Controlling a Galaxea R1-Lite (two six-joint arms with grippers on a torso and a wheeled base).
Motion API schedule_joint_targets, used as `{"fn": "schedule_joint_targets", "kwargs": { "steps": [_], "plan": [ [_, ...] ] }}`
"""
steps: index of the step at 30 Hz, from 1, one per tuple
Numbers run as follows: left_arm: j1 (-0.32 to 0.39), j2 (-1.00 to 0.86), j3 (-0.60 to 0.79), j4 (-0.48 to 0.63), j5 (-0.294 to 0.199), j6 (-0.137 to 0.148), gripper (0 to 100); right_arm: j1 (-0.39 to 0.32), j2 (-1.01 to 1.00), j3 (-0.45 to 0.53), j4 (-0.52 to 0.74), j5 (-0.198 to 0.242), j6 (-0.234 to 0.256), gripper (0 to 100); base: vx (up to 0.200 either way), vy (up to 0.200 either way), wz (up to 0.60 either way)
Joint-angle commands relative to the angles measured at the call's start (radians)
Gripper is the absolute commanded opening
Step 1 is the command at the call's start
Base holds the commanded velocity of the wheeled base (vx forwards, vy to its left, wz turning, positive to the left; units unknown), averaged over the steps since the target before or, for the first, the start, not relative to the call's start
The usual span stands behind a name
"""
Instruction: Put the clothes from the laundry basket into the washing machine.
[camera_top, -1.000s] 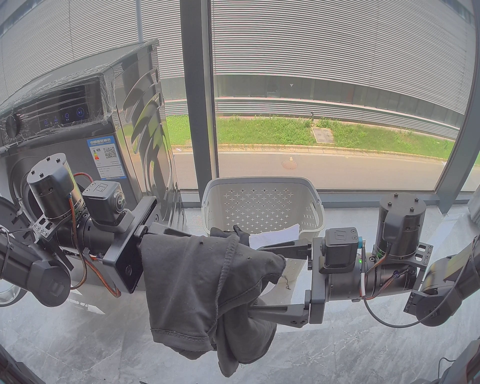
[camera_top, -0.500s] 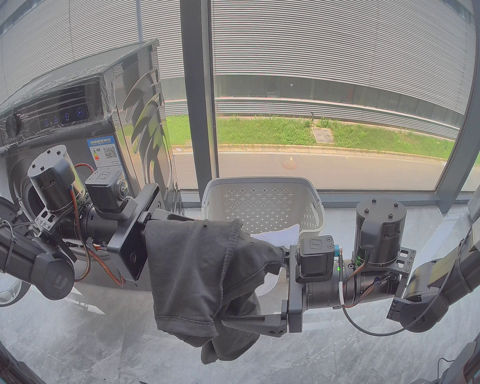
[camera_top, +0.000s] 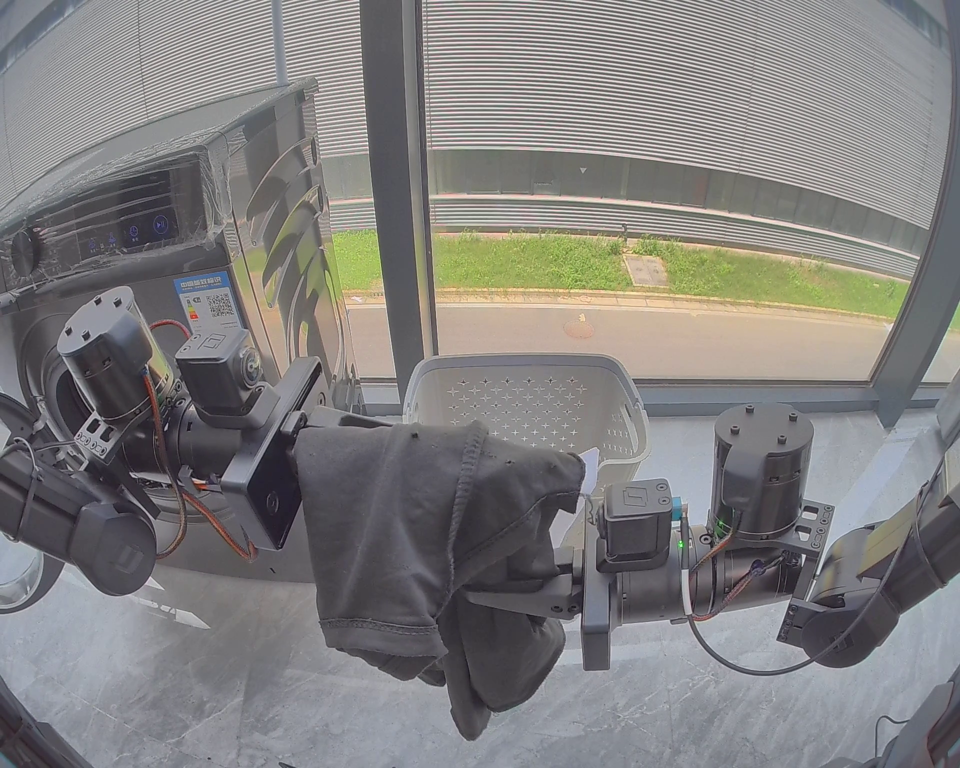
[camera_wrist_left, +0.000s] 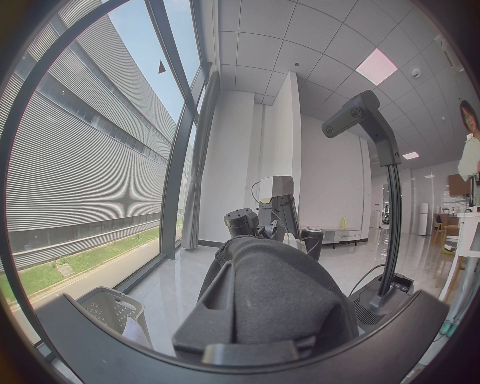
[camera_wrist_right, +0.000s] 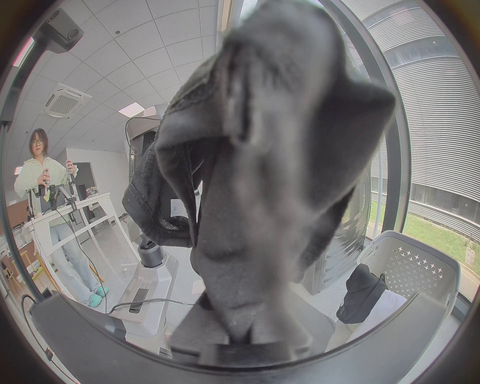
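On marble floor (camera_top: 700, 700) by window (camera_top: 650, 200), basket (camera_top: 520, 362)

Left arm (camera_top: 85, 520) and right arm (camera_top: 700, 590) are both matte black, each with a fat screw-topped motor cylinder (camera_top: 765, 455). Left's got orange-red wires (camera_top: 158, 440) looping out, right a thin black cable (camera_top: 750, 655) and tiny green light (camera_top: 684, 546).

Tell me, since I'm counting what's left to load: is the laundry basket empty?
No, the right wrist view shows a black garment and a white garment lying inside the laundry basket.
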Motion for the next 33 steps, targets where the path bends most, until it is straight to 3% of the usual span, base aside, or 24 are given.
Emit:
{"fn": "schedule_joint_targets", "kwargs": {
  "steps": [1, 15, 18, 19, 21, 22, 23, 24, 25, 27, 30, 33],
  "plan": [
    [0.002, 0.006, 0.001, 0.0, -0.001, -0.001, 0, -0.012, -0.04, 0.027, 0.0, 0.0, 0.0, 0, 0.0, 0.0, 0.0],
    [0.057, 0.031, 0.013, -0.023, 0.004, 0.004, 0, -0.053, -0.173, 0.131, 0.0, -0.001, 0.001, 0, 0.0, 0.0, 0.0],
    [0.074, 0.043, 0.021, -0.048, 0.027, 0.004, 0, -0.067, -0.19, 0.131, 0.0, -0.003, 0.003, 0, 0.0, 0.0, 0.0],
    [0.077, 0.055, 0.03, -0.071, 0.064, 0.006, 0, -0.078, -0.202, 0.131, 0.0, -0.003, 0.003, 0, 0.0, 0.0, 0.0],
    [0.077, 0.057, 0.032, -0.072, 0.067, 0.006, 0, -0.079, -0.204, 0.131, 0.0, -0.003, 0.003, 0, 0.0, 0.0, 0.0],
    [0.077, 0.072, 0.056, -0.114, 0.151, 0.004, 0, -0.096, -0.221, 0.131, 0.0, -0.003, 0.003, 0, 0.0, 0.0, 0.0],
    [0.077, 0.072, 0.056, -0.114, 0.151, 0.004, 0, -0.096, -0.221, 0.131, 0.0, -0.003, 0.003, 0, 0.0, 0.0, 0.0],
    [0.074, 0.08, 0.076, -0.134, 0.226, 0.004, 0, -0.113, -0.235, 0.13, 0.0, -0.005, 0.003, 0, 0.0, 0.0, 0.0],
    [0.074, 0.08, 0.079, -0.134, 0.231, 0.004, 0, -0.114, -0.236, 0.13, 0.0, -0.005, 0.003, 0, 0.0, 0.0, 0.0],
    [0.057, 0.078, 0.101, -0.14, 0.329, 0.004, 0, -0.137, -0.252, 0.13, 0.0, -0.006, 0.003, 0, 0.0, 0.0, 0.0],
    [0.036, 0.069, 0.115, -0.14, 0.417, 0.001, 0, -0.171, -0.267, 0.125, 0.0, -0.011, 0.003, 0, 0.0, 0.0, 0.0],
    [0.019, 0.063, 0.115, -0.141, 0.455, -0.001, 0, -0.207, -0.285, 0.116, 0.0, -0.012, 0.0, 0, 0.0, 0.0, 0.0]
  ]
}}
